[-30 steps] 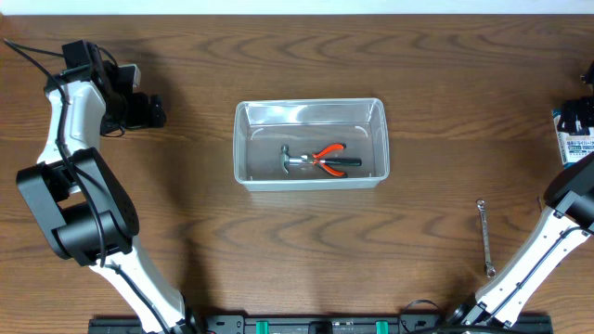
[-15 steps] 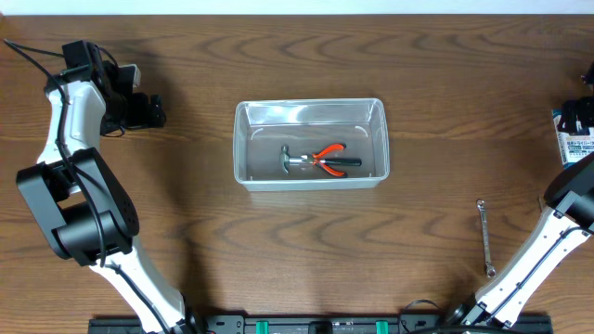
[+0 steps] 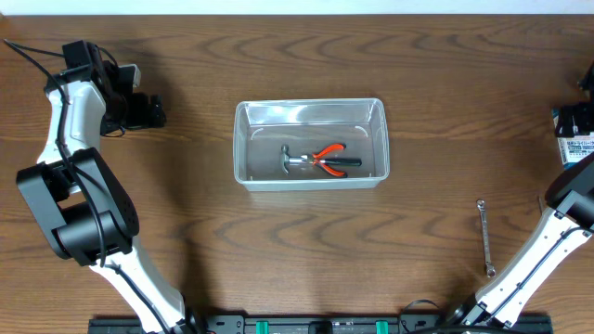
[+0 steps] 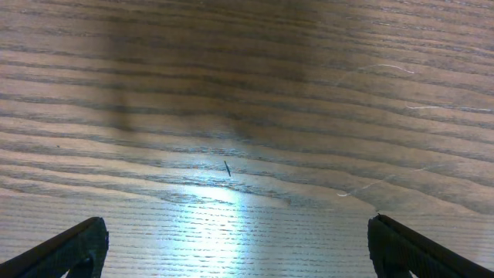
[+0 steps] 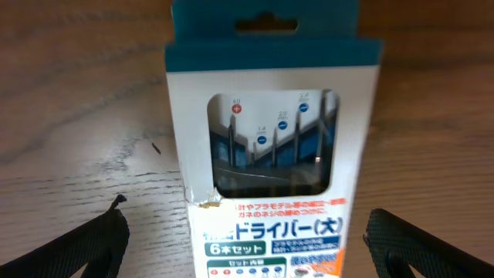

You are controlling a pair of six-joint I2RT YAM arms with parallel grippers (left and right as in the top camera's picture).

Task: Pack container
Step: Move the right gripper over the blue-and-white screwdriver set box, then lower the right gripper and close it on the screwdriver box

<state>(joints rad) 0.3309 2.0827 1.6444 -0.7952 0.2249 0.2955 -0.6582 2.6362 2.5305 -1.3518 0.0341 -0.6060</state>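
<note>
your right gripper hangs over the screwdriver box, jaws spread wide, likely lined up to grab it. left gripper released, idle, well apart from the container.

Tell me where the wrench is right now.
In the overhead view, the wrench lies on the table on the right side, outside the container and nearer the robot's base, just beside the right arm.

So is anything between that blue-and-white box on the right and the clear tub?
Nothing visible: only bare table lies between the box and the tub. The wrench sits nearer the front, off that line.
</note>
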